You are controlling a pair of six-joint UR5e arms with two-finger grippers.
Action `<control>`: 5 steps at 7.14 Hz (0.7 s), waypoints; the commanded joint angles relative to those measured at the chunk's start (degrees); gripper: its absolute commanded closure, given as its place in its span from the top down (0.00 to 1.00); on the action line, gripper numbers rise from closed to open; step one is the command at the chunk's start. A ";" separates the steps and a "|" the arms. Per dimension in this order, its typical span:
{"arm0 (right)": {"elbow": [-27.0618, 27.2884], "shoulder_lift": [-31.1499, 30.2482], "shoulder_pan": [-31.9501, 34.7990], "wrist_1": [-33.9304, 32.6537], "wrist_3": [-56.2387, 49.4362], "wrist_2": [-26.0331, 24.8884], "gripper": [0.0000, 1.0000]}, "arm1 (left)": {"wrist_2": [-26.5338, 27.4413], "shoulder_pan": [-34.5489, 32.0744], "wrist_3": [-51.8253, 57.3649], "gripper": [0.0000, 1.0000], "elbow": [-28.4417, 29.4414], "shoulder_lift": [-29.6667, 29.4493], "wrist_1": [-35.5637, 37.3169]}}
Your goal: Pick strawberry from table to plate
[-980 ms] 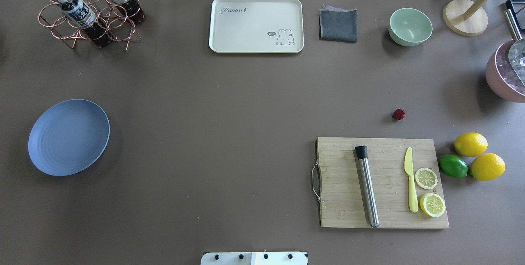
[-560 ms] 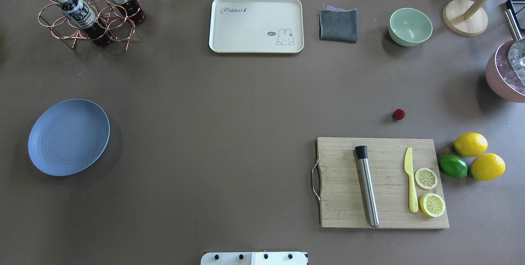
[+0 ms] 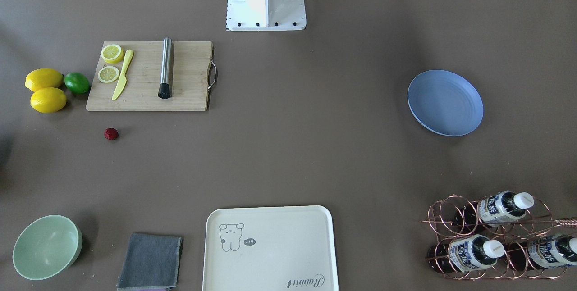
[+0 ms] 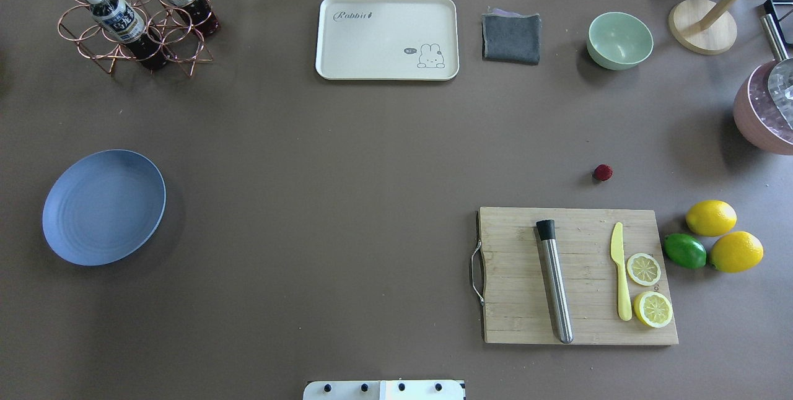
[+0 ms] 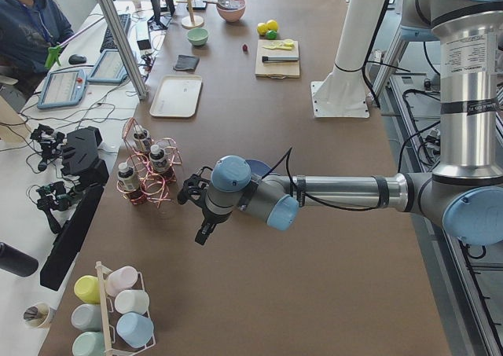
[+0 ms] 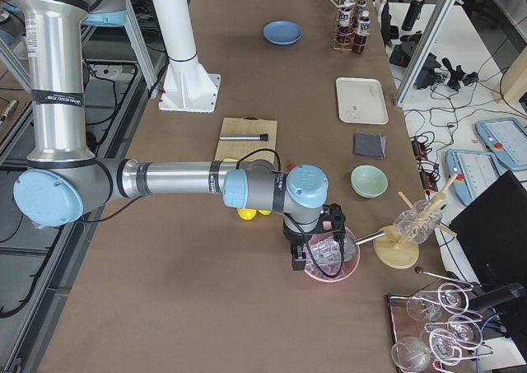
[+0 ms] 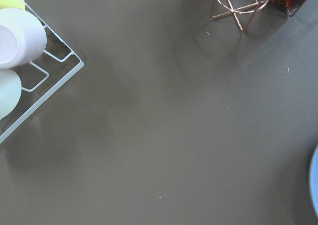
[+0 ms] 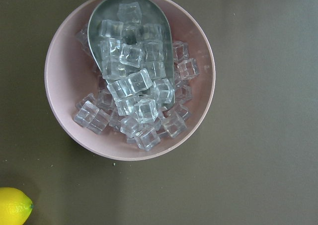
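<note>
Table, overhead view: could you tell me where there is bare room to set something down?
The widest bare patch lies between the plate, the tray and the cutting board. The plate is empty too. Crowded beside the board: strawberry, lemons, lime.

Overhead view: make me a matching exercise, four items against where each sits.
Items:
1. strawberry
2. plate
3. metal rod
4. green bowl

Places:
A. lying on the cutting board
B. just right of the grey cloth
C. on bare table, just beyond the board's far edge
D. far left of the view

Pairs: 1-C, 2-D, 3-A, 4-B
</note>
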 commanded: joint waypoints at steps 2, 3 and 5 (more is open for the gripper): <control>0.25 0.07 -0.09 0.00 0.12 0.44 1.00 | -0.53 2.77 -3.11 0.98 0.63 -2.15 -2.30; 0.25 0.16 -0.18 0.00 0.99 1.22 1.00 | -1.49 4.52 -5.39 0.99 1.33 -1.97 -3.00; 0.34 0.16 -0.53 0.00 1.79 1.67 1.00 | -1.06 12.50 -18.34 0.99 1.95 -1.97 -6.92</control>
